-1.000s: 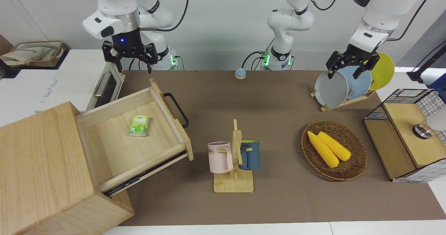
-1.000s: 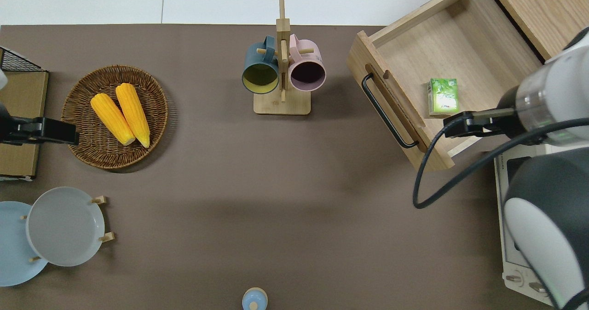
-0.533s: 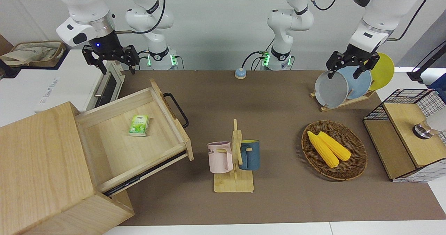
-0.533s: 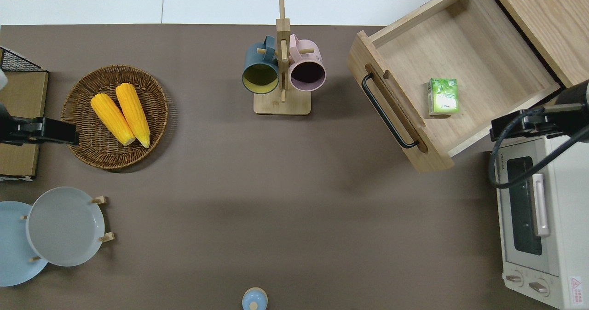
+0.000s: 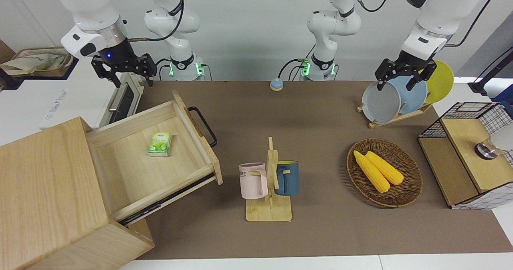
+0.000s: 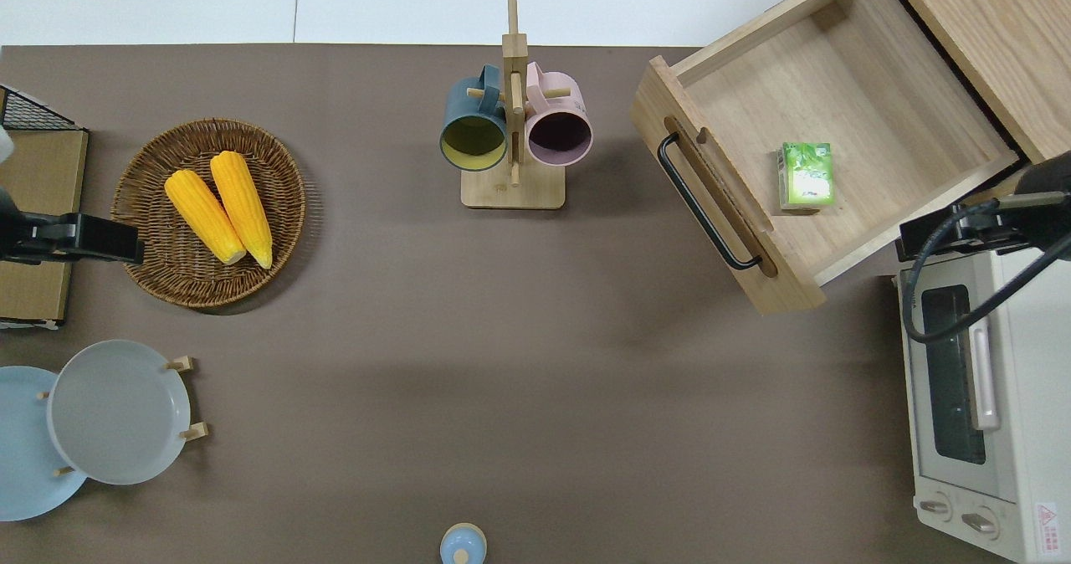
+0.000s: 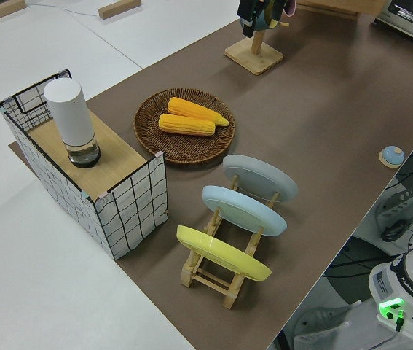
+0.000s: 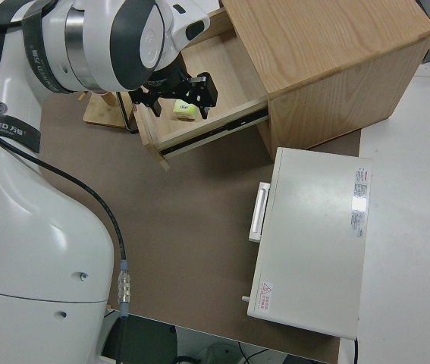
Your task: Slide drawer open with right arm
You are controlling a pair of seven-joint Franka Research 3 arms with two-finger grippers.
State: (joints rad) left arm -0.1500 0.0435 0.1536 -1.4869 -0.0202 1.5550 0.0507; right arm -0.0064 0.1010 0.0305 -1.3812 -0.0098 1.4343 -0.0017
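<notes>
The drawer point(image 5: 152, 158) stands pulled well out of its box point(image 5: 48, 198) at the right arm's end of the table point(image 5: 312, 113), its black handle point(image 5: 202, 125) free and a small green packet point(image 5: 160, 144) lying inside. The right hand point(image 5: 123, 67) is up in the air over the oven point(image 6: 975, 397) corner just beside the drawer's side wall, fingers apart and holding nothing. The left arm is parked. Judging by this, the pull looks done and the step in hand is the retreat. The next move calls only for the right arm to clear the drawer without knocking it.
</notes>
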